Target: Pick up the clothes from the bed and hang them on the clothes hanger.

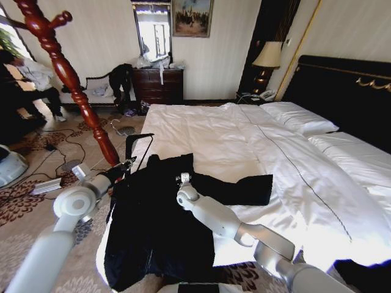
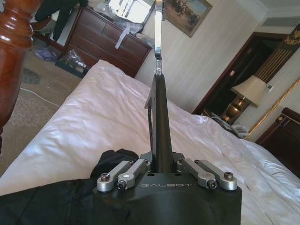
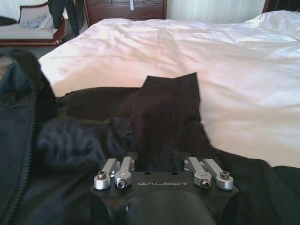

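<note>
Lettering "GALBOT", pale on black, on the body of the left gripper (image 1: 127,163) in the left wrist view. Same word on the body of the right gripper (image 1: 183,179) in the right wrist view. No other writing readable.

Counted: two grippers, one black coat (image 1: 162,232), one black hanger, one coat stand (image 1: 68,76), one bed (image 1: 244,137) with two white pillows (image 1: 300,117), one lamp (image 1: 267,55), one brown dresser (image 1: 157,85), one painting (image 1: 192,17).

From the head view: coat spread flat over the near left corner of the bed, one sleeve (image 1: 244,189) stretched out across the white cover toward the middle. Left gripper at the edge of the bed, just beside the collar end of the coat and near the lower part of the coat stand. Right gripper over the coat, near its upper middle. Coat stand on the carpet at the left of the bed, apart from the coat.

From the left wrist view: fingers (image 2: 159,112) closed on a black hanger with a metal hook, above the white cover, coat edge below.

From the right wrist view: dark cloth close under and before the gripper, zipper line (image 3: 28,122) at one side, sleeve flat on the cover. State of the right gripper: partly open; whether closing, cannot tell.
</note>
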You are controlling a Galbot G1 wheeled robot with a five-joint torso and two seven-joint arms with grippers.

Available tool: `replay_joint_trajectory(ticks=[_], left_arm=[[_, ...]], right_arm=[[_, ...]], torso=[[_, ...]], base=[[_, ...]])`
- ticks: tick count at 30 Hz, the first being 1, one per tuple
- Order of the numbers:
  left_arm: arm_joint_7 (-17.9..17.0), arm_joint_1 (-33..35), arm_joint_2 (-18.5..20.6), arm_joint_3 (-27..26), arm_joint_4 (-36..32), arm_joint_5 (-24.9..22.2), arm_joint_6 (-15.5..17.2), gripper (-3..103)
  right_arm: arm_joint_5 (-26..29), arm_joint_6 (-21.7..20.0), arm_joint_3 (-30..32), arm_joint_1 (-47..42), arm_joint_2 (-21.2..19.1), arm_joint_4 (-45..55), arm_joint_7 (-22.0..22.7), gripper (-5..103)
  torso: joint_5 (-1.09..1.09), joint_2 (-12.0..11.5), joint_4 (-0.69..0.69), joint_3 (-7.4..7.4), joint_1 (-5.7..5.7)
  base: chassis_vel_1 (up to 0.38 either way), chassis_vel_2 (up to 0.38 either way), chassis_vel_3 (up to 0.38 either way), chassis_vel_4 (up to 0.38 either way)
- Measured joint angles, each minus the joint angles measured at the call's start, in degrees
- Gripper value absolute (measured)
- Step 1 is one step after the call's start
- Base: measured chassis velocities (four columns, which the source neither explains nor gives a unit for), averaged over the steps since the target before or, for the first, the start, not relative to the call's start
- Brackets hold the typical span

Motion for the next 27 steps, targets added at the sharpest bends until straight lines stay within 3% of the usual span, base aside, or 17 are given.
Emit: replay_joint_trajectory(ticks=[4,6,7,10,12,14,17,21,27], left_arm=[[0.0,0.77,0.12,0.2,0.02,-0.79,0.42,18],[0.01,0.86,0.12,0.39,0.03,-1.08,0.48,18],[0.04,0.9,0.14,0.5,0.03,-1.29,0.52,18],[0.73,1.51,0.98,1.04,-0.11,-6.8,1.31,18],[0.92,1.77,1.21,1.16,-0.15,-8.43,1.71,18],[2.44,3.21,2.32,2.09,0.0,-12.74,2.98,18],[3.86,4.78,3.12,3.03,0.58,-14.3,3.98,18],[4.21,5.83,3.57,3.98,1.42,-15.18,5.12,18],[4.96,5.72,3.07,9.76,3.74,-15.85,6.65,18]], right_arm=[[0.45,0.38,1.53,-1.03,-2.57,1.73,-1.09,24],[0.67,0.54,2.04,-1.26,-3.16,2.17,-1.39,24],[0.85,0.72,2.36,-1.38,-3.55,2.44,-1.6,19],[5.56,4.23,5.25,-2.31,-6.06,5.67,-6.4,3],[7.0,4.88,6.04,-2.52,-6.5,6.34,-7.4,3],[12.31,6.76,9.48,-3.29,-8.07,8.91,-10.55,1],[14.77,7.5,12.32,-3.94,-9.79,10.76,-12.11,0],[15.27,7.73,13.78,-4.65,-11.74,11.78,-12.88,0],[16.67,9.19,15.44,-6.59,-14.48,14.48,-15.22,0]], torso=[[0.0,0.0,0.0,0.0,0.0],[0.0,0.0,0.0,0.0,0.0],[0.01,0.0,0.0,0.0,0.0],[0.01,-0.01,0.0,0.0,0.0],[0.01,0.0,0.0,0.0,0.0],[0.01,0.0,-0.01,0.0,0.0],[0.01,0.0,0.01,0.0,0.0],[0.01,0.0,-0.01,0.0,0.0],[0.01,0.0,0.0,0.0,0.0]], base=[[0.0,0.0,0.0,0.0],[0.0,0.0,0.0,0.0],[0.0,0.0,0.0,0.0],[0.0,0.0,0.0,0.0],[0.0,0.0,0.0,0.0],[0.0,0.0,0.0,0.0],[0.0,0.0,0.0,0.0],[0.0,0.0,0.0,0.0],[0.0,0.0,0.0,0.0]])
